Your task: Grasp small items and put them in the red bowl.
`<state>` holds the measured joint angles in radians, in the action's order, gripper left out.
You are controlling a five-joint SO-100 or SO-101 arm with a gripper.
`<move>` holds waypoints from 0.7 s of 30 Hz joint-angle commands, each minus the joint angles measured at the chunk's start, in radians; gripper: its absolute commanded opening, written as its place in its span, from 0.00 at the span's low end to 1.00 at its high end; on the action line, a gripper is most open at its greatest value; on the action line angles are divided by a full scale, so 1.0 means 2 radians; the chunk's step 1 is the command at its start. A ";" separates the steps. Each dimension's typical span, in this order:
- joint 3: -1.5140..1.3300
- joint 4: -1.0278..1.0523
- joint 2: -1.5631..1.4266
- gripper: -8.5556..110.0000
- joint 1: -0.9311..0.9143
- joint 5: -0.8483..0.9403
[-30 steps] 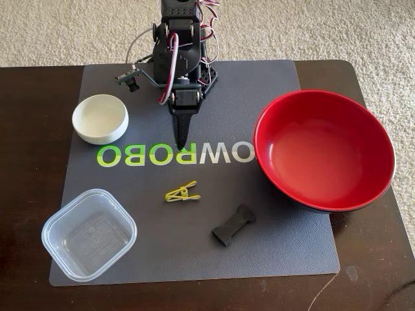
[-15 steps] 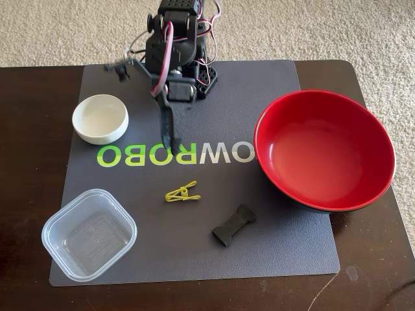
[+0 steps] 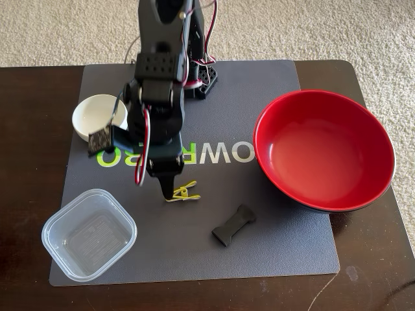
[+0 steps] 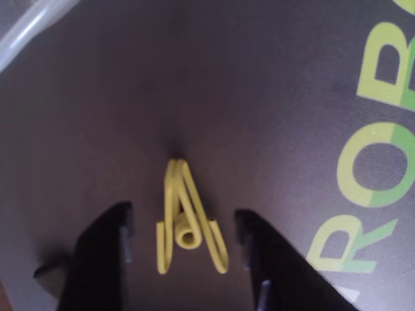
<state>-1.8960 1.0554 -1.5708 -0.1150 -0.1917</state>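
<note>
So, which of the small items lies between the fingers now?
The yellow clothespin. It lies on the mat between the two open fingers, which do not touch it. The black bow-tie piece, clear container and white bowl sit farther away.

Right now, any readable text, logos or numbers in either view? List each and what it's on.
"OWR O": white and green print on the grey mat in the fixed view; the arm hides the other letters.
"ROB": green letters on the same mat in the wrist view, cut off by the frame edge.
Clear container: faint embossing on its base, too blurred to read.
Red bowl, white bowl, clothespin: no text.
</note>
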 commanded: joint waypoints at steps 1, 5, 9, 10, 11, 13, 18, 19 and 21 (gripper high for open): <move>0.025 0.004 0.007 0.23 0.033 -0.005; 0.030 -0.001 0.022 0.23 0.041 -0.003; 0.064 0.000 0.065 0.22 0.017 -0.008; 0.077 0.003 0.077 0.22 0.008 -0.010; 0.085 0.005 0.083 0.22 -0.001 -0.013; 0.088 0.007 0.084 0.22 -0.012 -0.018; 0.088 0.011 0.109 0.19 -0.021 -0.027; 0.088 0.011 0.116 0.17 -0.022 -0.031; 0.088 0.011 0.127 0.16 -0.020 -0.041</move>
<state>-1.7518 1.0646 -1.3269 -0.1396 -0.2531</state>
